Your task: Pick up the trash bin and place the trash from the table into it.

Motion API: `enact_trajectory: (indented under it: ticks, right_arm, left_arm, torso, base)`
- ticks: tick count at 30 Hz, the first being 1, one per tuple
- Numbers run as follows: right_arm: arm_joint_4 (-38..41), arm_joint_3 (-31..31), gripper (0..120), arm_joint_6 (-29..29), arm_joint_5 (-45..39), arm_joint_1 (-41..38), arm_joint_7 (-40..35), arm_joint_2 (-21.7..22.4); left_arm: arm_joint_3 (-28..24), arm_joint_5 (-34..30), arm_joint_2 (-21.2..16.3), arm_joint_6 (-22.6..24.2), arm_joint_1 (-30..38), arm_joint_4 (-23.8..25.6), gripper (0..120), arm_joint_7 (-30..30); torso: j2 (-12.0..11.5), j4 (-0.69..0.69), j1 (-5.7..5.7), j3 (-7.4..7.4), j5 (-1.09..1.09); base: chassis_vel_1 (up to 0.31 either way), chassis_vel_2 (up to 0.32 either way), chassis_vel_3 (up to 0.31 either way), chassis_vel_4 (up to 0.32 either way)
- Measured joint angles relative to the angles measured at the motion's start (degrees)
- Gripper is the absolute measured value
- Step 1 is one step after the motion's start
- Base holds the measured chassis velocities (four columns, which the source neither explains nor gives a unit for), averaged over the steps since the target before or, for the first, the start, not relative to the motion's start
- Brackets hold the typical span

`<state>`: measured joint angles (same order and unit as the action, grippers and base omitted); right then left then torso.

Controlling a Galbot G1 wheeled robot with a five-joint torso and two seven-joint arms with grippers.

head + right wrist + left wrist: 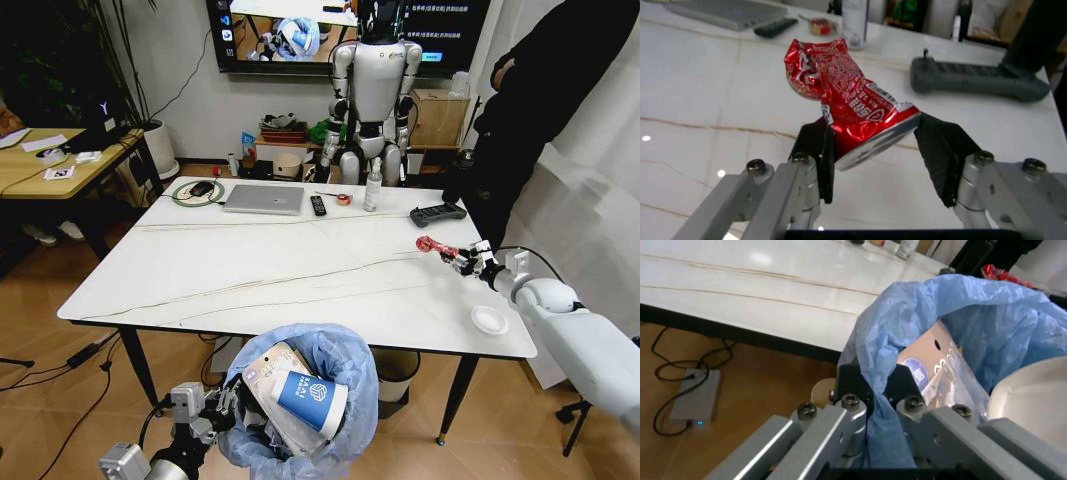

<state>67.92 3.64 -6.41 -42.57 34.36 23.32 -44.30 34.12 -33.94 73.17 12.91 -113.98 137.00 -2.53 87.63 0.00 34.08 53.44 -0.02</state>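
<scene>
Its right arm (590, 345) is smooth white shell with a thin black cable; both grippers, left gripper (877, 390) and right gripper (883, 150), are grey metal bars with silver screws and black pads (940, 155).

My count: one trash bin (300, 400) at bottom centre. Inside, one blue-white paper cup (312, 399), one brown paper bag (268, 366). One crushed red drink can (437, 247) at right. On the table (250, 280): one white lid (489, 320), one laptop (264, 199), one bottle (372, 190), two remotes (318, 205).

Glossy marble-look table (300, 270), crinkled translucent plastic bin liner (987, 315), shiny crumpled drink can (847, 100).
</scene>
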Motion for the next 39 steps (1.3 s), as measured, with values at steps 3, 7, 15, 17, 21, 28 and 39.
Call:
enact_trajectory:
  ticks: [3, 7, 15, 17, 21, 28, 39]
  right_arm:
    - [7.61, 0.67, 38, 0.69, -4.76, 2.65, 0.82, 3.42]
    - [13.26, 0.69, 38, 2.26, -7.11, 4.53, 2.84, 6.17]
    - [27.57, 0.3, 38, 1.99, -15.66, 7.79, 2.68, 8.75]
    - [32.31, 0.12, 38, 1.74, -16.86, 8.94, 1.93, 9.38]
    - [38.43, -0.62, 38, 1.53, -18.78, 10.82, 0.78, 10.24]
    - [46.38, -2.46, 38, 1.69, -21.03, 13.17, -0.29, 11.37]
    - [52.48, -7.69, 38, 3.1, -21.55, 15.2, -0.43, 12.52]
  left_arm:
    - [-0.09, 0.0, 0.08, 0.02, 0.21, -0.18, 0, 0.04]
    - [-0.12, 0.02, 0.1, 0.05, 0.24, -0.24, 0, 0.05]
    - [-0.15, 0.44, 0.44, 0.07, -0.13, -0.12, 0, 0.06]
    - [0.01, 0.44, 0.43, 0.1, -0.13, 0.13, 0, 0.06]
    - [0.29, 0.37, 0.23, 0.14, -0.24, 0.43, 0, 0.07]
    - [-0.06, 0.89, 0.56, 0.16, -0.45, 0.51, 0, 0.09]
    - [0.03, 1.0, 0.52, 0.16, -0.51, 0.78, 0, 0.08]
  torso:
    - [0.0, -0.01, 0.0, 0.0, 0.01]
    - [0.0, -0.01, 0.0, 0.0, 0.02]
    - [0.0, 0.01, 0.0, 0.0, 0.01]
    - [0.0, 0.01, 0.0, 0.0, 0.0]
    - [0.0, 0.0, 0.0, 0.0, 0.03]
    - [0.0, 0.0, 0.0, 0.0, 0.02]
    - [0.0, 0.0, 0.0, 0.01, 0.02]
  base:
    - [0.0, 0.0, 0.0, 0.0]
    - [0.0, 0.0, 0.0, 0.0]
    - [0.0, 0.0, 0.0, 0.0]
    - [0.0, 0.0, 0.0, 0.0]
    - [0.0, 0.0, 0.0, 0.0]
    - [0.0, 0.0, 0.0, 0.0]
    - [0.0, 0.0, 0.0, 0.0]
